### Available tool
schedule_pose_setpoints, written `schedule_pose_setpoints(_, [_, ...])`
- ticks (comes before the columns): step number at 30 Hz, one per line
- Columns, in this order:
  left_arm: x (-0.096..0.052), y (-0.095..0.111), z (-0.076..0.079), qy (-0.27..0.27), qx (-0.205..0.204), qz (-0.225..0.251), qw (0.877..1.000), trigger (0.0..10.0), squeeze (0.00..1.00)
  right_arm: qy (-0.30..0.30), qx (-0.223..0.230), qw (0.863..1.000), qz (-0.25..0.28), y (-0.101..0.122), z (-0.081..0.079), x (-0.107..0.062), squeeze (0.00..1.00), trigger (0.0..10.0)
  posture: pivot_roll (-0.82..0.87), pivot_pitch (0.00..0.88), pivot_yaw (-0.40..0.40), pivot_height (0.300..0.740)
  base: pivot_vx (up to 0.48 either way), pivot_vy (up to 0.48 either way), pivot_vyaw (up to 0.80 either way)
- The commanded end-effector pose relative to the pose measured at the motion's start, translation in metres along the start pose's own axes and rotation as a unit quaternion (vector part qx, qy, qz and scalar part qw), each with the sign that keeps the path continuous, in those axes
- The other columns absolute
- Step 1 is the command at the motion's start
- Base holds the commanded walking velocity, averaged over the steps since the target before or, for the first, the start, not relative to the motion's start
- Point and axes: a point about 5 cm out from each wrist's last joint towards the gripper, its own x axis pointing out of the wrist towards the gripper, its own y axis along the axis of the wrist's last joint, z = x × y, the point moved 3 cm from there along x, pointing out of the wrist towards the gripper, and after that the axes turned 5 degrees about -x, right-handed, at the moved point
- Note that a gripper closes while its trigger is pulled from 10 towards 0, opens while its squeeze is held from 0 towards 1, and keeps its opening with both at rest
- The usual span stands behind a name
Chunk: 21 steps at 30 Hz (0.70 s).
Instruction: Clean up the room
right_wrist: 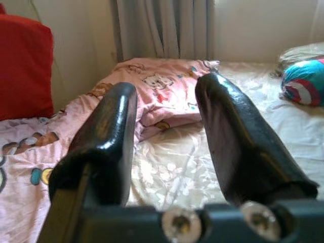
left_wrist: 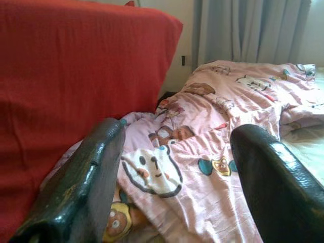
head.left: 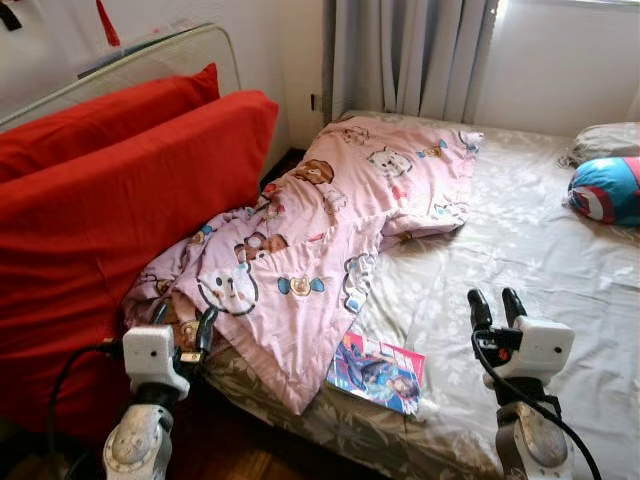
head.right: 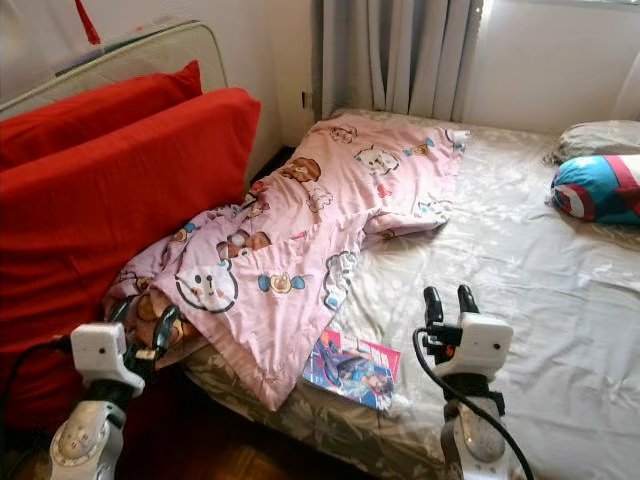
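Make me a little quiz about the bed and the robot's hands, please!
1. True or false: the pink blanket is folded neatly.
2. What lies at the blanket's near corner? A) a colourful book B) a shoe C) a cup
3. Which gripper is over the bare sheet: the left gripper or the right gripper?

Key: 1 false, it lies crumpled. 2 A. 3 the right gripper; the left one, open, is at the blanket's edge by the red cushion.

text: none legible | magazine (head.left: 377,372) cover: print too small
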Motion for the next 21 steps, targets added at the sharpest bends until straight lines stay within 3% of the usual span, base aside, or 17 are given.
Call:
schedule_pose_setpoints(1, [-0.004,0.009,-0.009,0.009,0.001,0.001,1.0,10.0,0.0,0.007,-0.004,1.0,-0.009,0.001,0.0,-0.008,0.0,10.0,-0.18,0.001,0.049,0.74,0.0,0.0,0.0])
schedule_pose_setpoints(4, [-0.011,0.013,-0.022,0.023,0.012,-0.004,1.0,10.0,0.0,0.008,-0.012,1.0,-0.025,-0.004,0.005,-0.017,0.0,10.0,-0.18,0.001,0.046,0.74,0.0,0.0,0.0])
schedule_pose_setpoints(6, [-0.011,0.013,-0.022,0.023,0.012,-0.004,1.0,10.0,0.0,0.008,-0.012,1.0,-0.025,-0.004,0.005,-0.017,0.0,10.0,-0.18,0.001,0.046,0.74,0.0,0.0,0.0])
schedule_pose_setpoints(7, [-0.02,0.013,-0.031,0.039,0.018,-0.014,0.999,10.0,0.0,0.031,-0.02,0.999,-0.03,-0.004,0.003,-0.017,0.0,10.0,-0.19,0.0,0.028,0.74,0.0,0.0,0.0])
schedule_pose_setpoints(11, [-0.022,0.012,-0.033,0.045,0.018,-0.018,0.999,10.0,0.0,0.041,-0.021,0.998,-0.03,-0.003,0.001,-0.015,0.0,10.0,-0.19,0.0,0.028,0.74,0.0,0.0,0.0])
schedule_pose_setpoints(14, [-0.025,0.011,-0.032,0.048,0.018,-0.021,0.998,10.0,0.0,0.05,-0.022,0.998,-0.029,0.0,0.0,-0.012,0.0,10.0,-0.19,0.001,-0.006,0.74,0.0,0.0,0.0])
schedule_pose_setpoints(15, [-0.027,0.01,-0.022,0.053,0.009,-0.025,0.998,10.0,0.0,0.072,-0.026,0.997,-0.027,0.006,-0.002,-0.004,0.0,10.0,-0.18,0.0,-0.058,0.74,0.0,0.0,0.0])
schedule_pose_setpoints(21, [-0.027,0.01,-0.006,0.067,-0.017,-0.024,0.997,10.0,0.0,0.09,-0.032,0.995,-0.026,0.011,0.0,0.005,0.0,10.0,-0.17,0.002,-0.054,0.74,0.0,0.0,0.0])
